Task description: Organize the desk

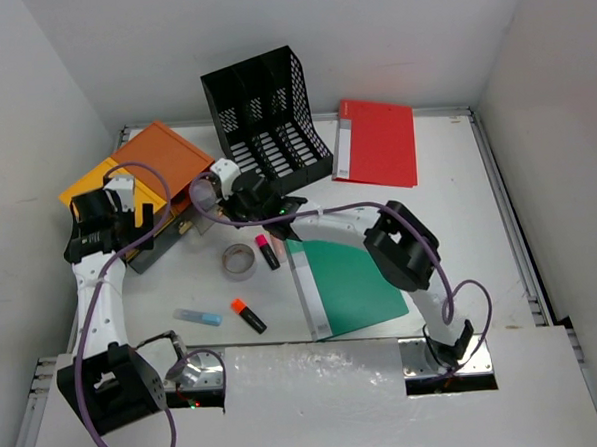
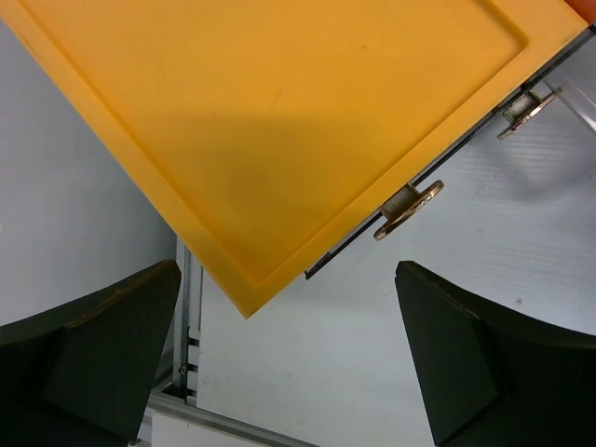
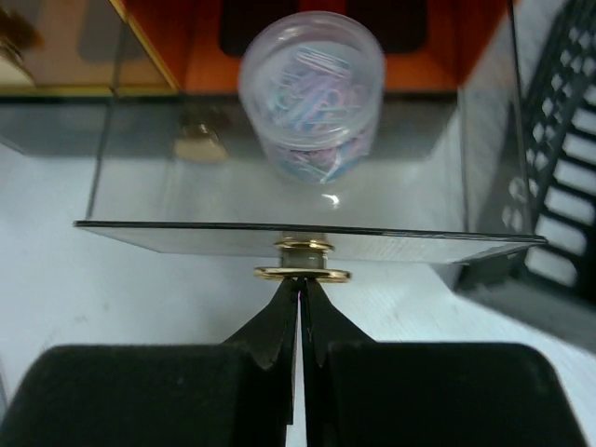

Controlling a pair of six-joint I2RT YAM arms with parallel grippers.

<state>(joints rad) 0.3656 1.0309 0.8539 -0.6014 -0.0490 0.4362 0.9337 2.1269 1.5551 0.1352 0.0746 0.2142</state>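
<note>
The right claw pinches the small gold knob of the clear plastic drawer, at the far-left corner of the large white table. It should probably slide it straight and level, without tipping the clear paper-clip jar. The left claw hovers spread.

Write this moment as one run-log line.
left claw: open, above drawer box corner | right claw: shut, tips at gold handle of clear drawer | drawer holds paper-clip tub | desk: not yet tidy
</note>
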